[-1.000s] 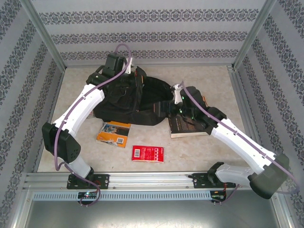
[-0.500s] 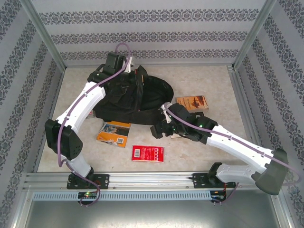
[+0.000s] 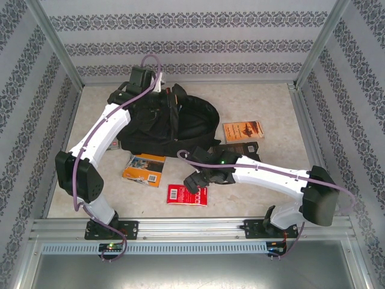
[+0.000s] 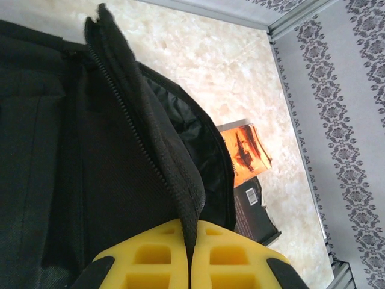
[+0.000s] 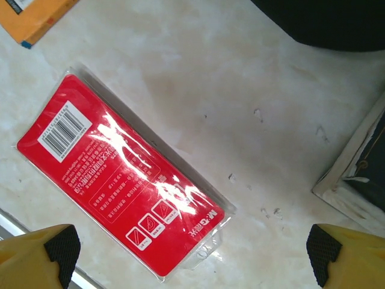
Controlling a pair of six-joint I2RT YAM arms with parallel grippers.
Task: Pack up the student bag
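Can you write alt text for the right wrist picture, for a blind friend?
A red packet in clear wrap lies flat on a pale table under the right gripper, its yellow fingers wide open. At the edges: an orange book, the student bag, a dark book.

The student bag [image 3: 192, 120] is a big black backpack of soft fabric. It lies slumped on the counter [image 3: 264, 102] toward the far side, left of the middle, with its rounded end pointing right. My left claw [image 4: 189, 244] is pinched tight on its zippered edge [image 4: 129, 114], and that flap stands up as a ridge with the zipper teeth running along it. Behind the ridge the mouth gapes and dark lining shows. A flatter black panel lies to the left of the ridge.
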